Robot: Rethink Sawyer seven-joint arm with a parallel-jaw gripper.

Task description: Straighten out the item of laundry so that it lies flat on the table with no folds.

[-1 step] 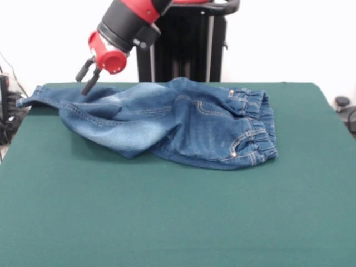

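Observation:
The item of laundry (167,125) is a small pair of blue jeans lying across the far half of the green table (167,222). Its elastic waistband (261,125) is at the right. The legs run left, rumpled and folded over each other, and one cuff (33,97) reaches the table's left edge. My gripper (83,84) hangs just above the far left leg, tilted down to the left. Its two black fingers (90,82) stand slightly apart with nothing between them. It does not touch the cloth.
The black pedestal (189,44) rises behind the table's far edge. Cables and dark gear (5,111) sit off the left side. A small dark object (342,103) lies beyond the right edge.

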